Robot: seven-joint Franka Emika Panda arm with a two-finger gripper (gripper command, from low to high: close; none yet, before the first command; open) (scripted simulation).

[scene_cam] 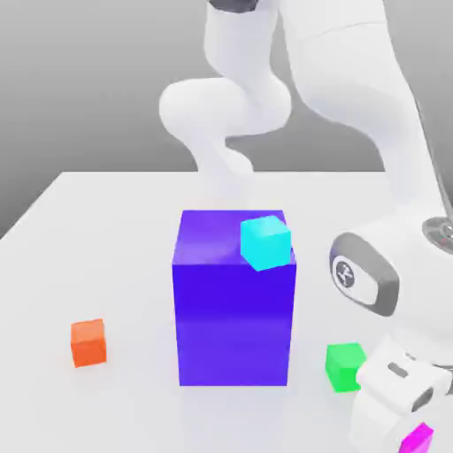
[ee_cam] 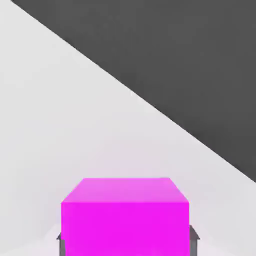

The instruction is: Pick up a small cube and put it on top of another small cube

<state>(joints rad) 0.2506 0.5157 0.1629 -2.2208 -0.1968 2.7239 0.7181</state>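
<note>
A small magenta cube (scene_cam: 418,436) sits at the near right corner of the white table (scene_cam: 97,221), low in the exterior view. My gripper (scene_cam: 412,443) is down around it. In the hand view the magenta cube (ee_cam: 125,217) lies between the two dark fingertips (ee_cam: 194,236), which press against its sides, so the gripper (ee_cam: 126,241) is shut on it. Other small cubes are a green one (scene_cam: 344,366) just beside the hand, an orange one (scene_cam: 88,343) on the exterior view's left, and a cyan one (scene_cam: 265,241) resting on a tall block.
A tall blue-violet block (scene_cam: 233,310) stands mid-table, with the cyan cube on its top right corner. The white arm (scene_cam: 363,97) arches over the exterior view's right side. The table edge (ee_cam: 150,107) runs close behind the magenta cube.
</note>
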